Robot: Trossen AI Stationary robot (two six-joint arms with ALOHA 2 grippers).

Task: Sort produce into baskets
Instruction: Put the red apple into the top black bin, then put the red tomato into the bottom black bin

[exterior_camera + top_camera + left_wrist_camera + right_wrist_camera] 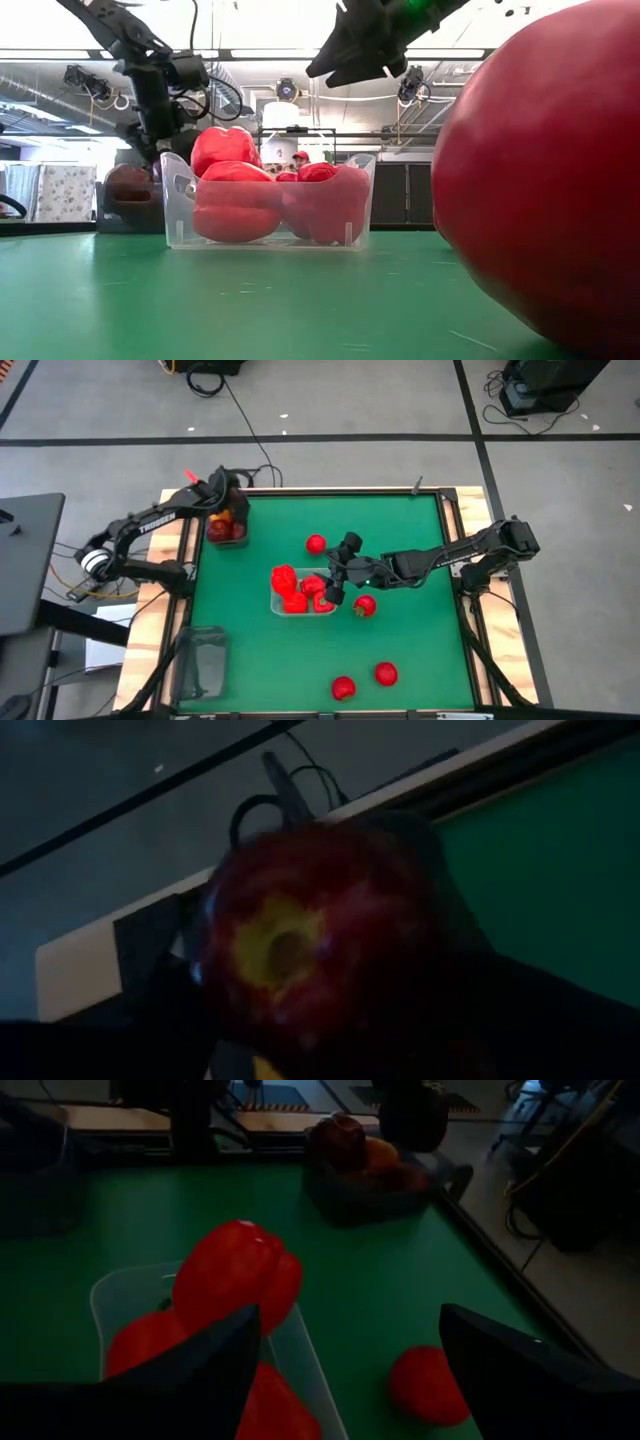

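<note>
Near round red fruit (545,170): fills the low view's right side, sitting on the green tabletop (400,650) close to its near edge; seen from above, two round red pieces (386,674) lie there side by side.
Empty grey bin (203,660): at the near left corner of the tabletop.
Clear bin (300,607): near the middle of the tabletop, heaped with bright red lumpy peppers (287,584); one pepper (235,1272) stands above the rim.
Right gripper (332,590): hangs above the clear bin's right end, jaws spread wide, nothing held between them; the wrist view shows both dark fingers (190,1370) apart over the peppers.
Loose red fruit beside the bin (365,604): on the green just off the bin's right end.
Another round red fruit (316,544): alone, farther back, toward the middle of the tabletop.
Far grey bin (226,528): at the far left corner, holding dark maroon apples (340,1135) and a yellow-orange piece (382,1152).
Left gripper (218,498): over the far grey bin; jaws spread wide; a maroon apple (300,930) with a yellowish stem end fills its wrist view.
</note>
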